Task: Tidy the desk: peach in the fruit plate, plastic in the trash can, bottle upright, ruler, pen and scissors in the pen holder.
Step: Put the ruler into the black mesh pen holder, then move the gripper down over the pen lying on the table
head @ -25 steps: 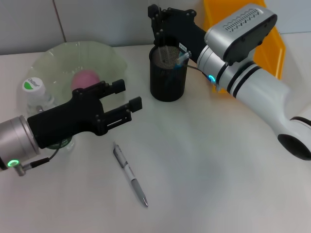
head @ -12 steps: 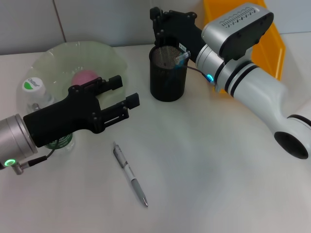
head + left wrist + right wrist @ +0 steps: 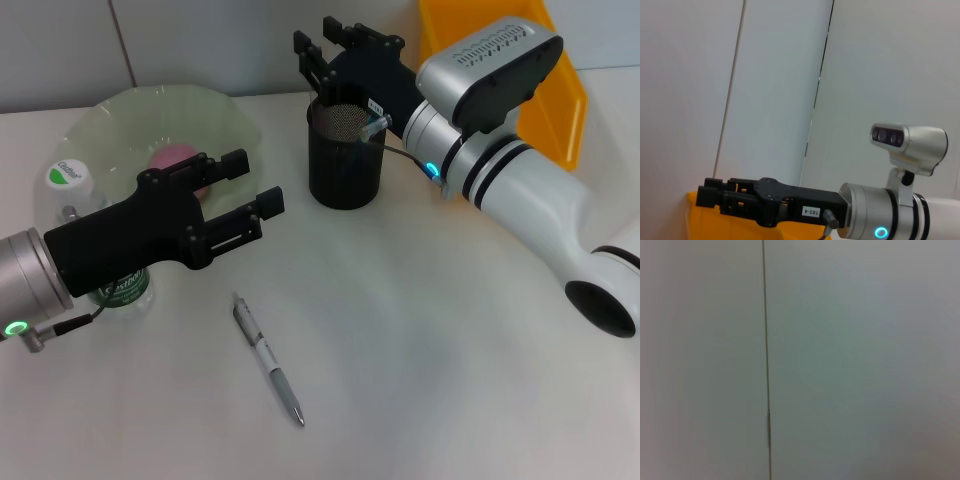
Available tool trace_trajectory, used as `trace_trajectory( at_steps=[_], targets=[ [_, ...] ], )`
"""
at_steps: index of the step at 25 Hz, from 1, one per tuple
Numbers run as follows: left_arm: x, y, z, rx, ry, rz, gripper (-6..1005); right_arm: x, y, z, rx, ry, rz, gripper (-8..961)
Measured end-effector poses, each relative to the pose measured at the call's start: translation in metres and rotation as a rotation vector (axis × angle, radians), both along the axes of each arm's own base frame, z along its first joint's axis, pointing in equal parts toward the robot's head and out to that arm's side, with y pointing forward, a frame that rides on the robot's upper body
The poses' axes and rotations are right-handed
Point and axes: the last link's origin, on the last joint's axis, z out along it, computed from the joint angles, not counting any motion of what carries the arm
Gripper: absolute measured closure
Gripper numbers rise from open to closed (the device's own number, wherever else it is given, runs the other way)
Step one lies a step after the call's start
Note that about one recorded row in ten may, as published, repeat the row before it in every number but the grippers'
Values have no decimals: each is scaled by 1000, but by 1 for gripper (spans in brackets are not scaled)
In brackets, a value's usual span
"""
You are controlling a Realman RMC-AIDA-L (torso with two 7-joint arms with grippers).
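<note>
- The pen holder (image 3: 345, 155), a black cylinder of fine wire mesh, stands upper centre of the head view; a light blue piece shows at its rim.
- The right gripper (image 3: 322, 55), matte black and boxy, hangs just above the holder's far rim with its fingers spread apart and nothing between them.
- The left gripper (image 3: 253, 183) sits left of centre above the table, its fingers parted wide and empty.
- The fruit plate (image 3: 225, 115), pale green translucent plastic with a wavy rim, fills the upper left; the matte pink peach (image 3: 172, 157) lies in it, partly hidden by the left gripper.
- The bottle (image 3: 72, 190), clear plastic with a white cap, stands upright at the left edge behind the left arm.
- A slim silver pen (image 3: 267, 359) lies flat on the table, lower centre, apart from everything else.
- The trash can (image 3: 560, 90), glossy yellow plastic, shows at the upper right behind the right arm.
- The table (image 3: 430, 350) is smooth, pale and matte; behind it rises a plain grey panelled wall (image 3: 200, 45) with thin dark seams.
</note>
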Motion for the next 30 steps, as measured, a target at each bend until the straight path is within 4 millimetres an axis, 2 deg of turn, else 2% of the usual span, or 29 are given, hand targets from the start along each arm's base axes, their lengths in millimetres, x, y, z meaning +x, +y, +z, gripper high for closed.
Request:
trace_trajectory(
  at_steps=[8, 13, 16, 20, 21, 22, 26, 30],
  targets=[
    [2, 1, 3, 8, 5, -16, 332, 6, -9, 8, 32, 74, 21, 538],
    [2, 0, 3, 7, 3, -20, 332, 13, -12, 16, 49, 122, 14, 343],
    [2, 0, 4, 5, 2, -24, 333, 19, -20, 25, 68, 192, 31, 178],
    [1, 0, 5, 8, 6, -26, 333, 33, -37, 45, 57, 327, 83, 178],
    [1, 0, 5, 8, 6, -26, 333, 40, -46, 57, 4, 381, 132, 178],
    [1, 0, 5, 8, 6, -26, 333, 40, -46, 57, 4, 381, 132, 178],
    [1, 0, 5, 8, 7, -25, 333, 60, -72, 80, -189, 424, 212, 179],
    [0, 0, 4, 2, 15, -23, 333, 72, -87, 93, -306, 410, 222, 179]
  ],
)
